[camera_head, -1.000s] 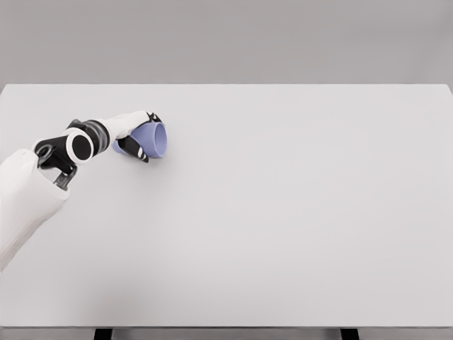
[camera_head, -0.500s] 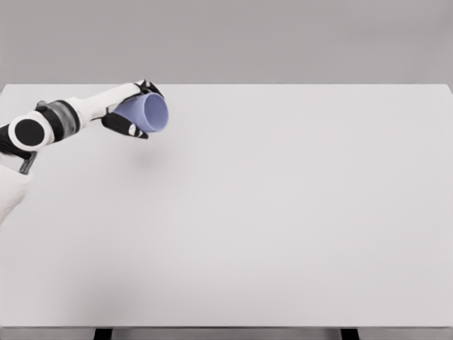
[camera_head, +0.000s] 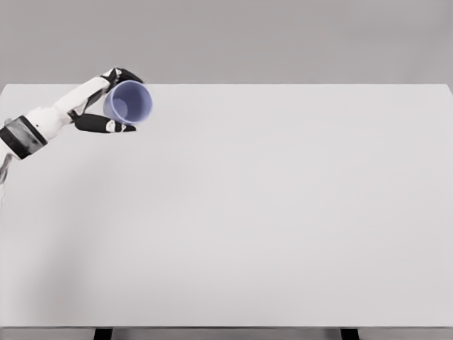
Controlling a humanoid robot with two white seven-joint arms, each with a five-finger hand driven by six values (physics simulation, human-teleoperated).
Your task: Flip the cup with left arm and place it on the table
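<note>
A pale blue-violet cup [camera_head: 128, 103] is held in the air above the far left part of the white table [camera_head: 269, 212]. It lies tilted on its side with its open mouth turned toward me and slightly to the right. My left hand [camera_head: 113, 99] is shut on the cup, dark fingers [camera_head: 106, 125] curled under it and others over its top. The white forearm runs down-left to the picture's left edge. A faint shadow lies on the table below the cup.
The table's far edge runs just behind the raised cup. Beyond it is a plain grey wall.
My left hand has lifted the cup up and to the left, off the table. The cup's mouth has turned more toward me.
</note>
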